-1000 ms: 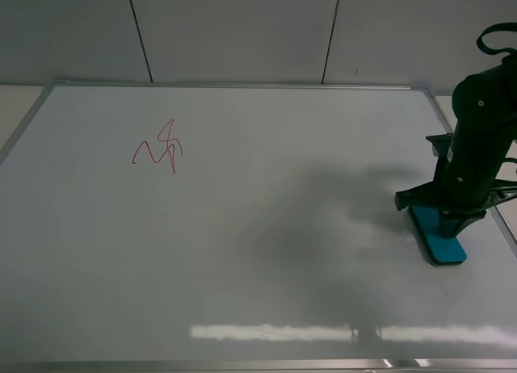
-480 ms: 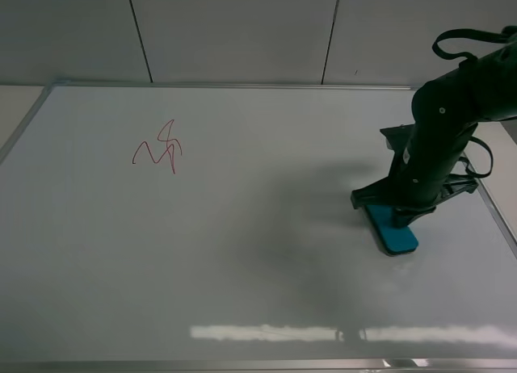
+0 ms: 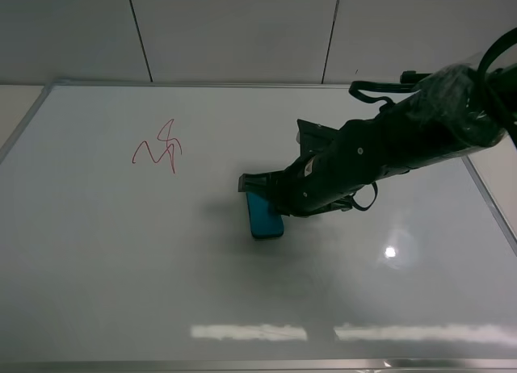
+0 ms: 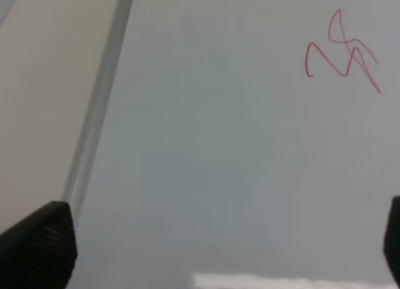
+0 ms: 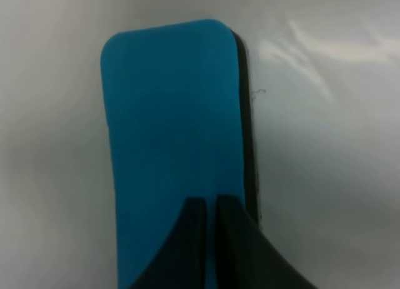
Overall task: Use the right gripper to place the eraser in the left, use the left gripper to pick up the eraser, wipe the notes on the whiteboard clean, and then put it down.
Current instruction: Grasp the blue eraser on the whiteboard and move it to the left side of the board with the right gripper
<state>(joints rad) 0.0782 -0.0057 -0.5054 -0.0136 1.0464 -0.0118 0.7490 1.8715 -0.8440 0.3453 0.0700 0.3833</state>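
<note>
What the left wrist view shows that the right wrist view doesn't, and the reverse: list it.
Left wrist only: the red notes, the silver frame, and the tips of the open left hand. Right wrist only: the teal eraser, with the shut right hand over it. Both: the glossy white whiteboard surface.

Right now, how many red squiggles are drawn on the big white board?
1. The thin red marker squiggle sits on the far left part of the glossy white silver-framed board, left of the teal-blue block eraser. The black robot arm hides some board.
</note>
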